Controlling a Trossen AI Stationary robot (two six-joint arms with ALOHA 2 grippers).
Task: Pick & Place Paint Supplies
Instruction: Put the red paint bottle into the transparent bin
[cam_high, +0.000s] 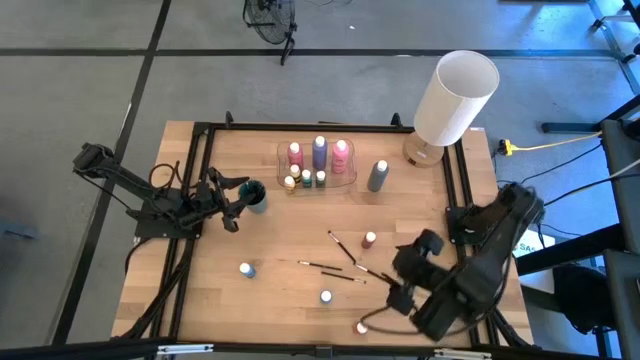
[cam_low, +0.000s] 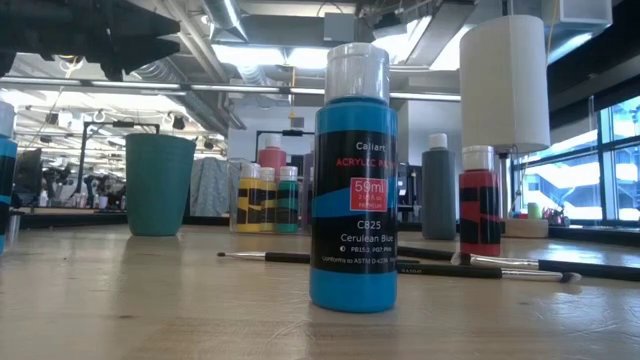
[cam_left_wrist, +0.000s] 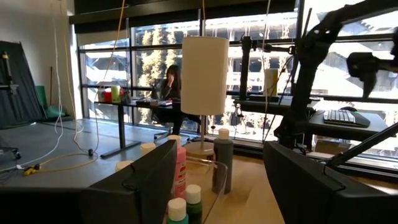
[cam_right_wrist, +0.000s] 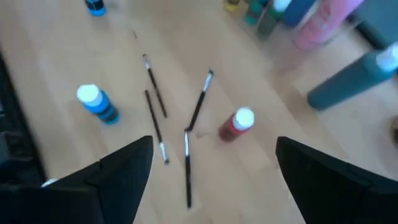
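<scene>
Paint bottles stand in a clear tray (cam_high: 318, 165) at the far middle: pink (cam_high: 295, 153), purple (cam_high: 319, 150), with small yellow and green ones (cam_low: 265, 198) in front. A grey bottle (cam_high: 378, 175) stands right of the tray. Loose on the wood are a red bottle (cam_right_wrist: 236, 124), two blue bottles (cam_high: 246, 269) (cam_high: 326, 296) and thin brushes (cam_high: 340, 250) lying flat. My right gripper (cam_high: 400, 280) hangs open above the table's near right, slanting down toward the red bottle and brushes. My left gripper (cam_high: 235, 200) waits open at the left, beside a teal cup (cam_high: 254, 193).
A big white lamp (cam_high: 450, 100) stands at the far right corner. Another small bottle (cam_high: 362, 327) sits near the front edge, below my right arm. A black frame (cam_high: 200, 130) rims the table. Bare wood lies between the tray and the loose brushes.
</scene>
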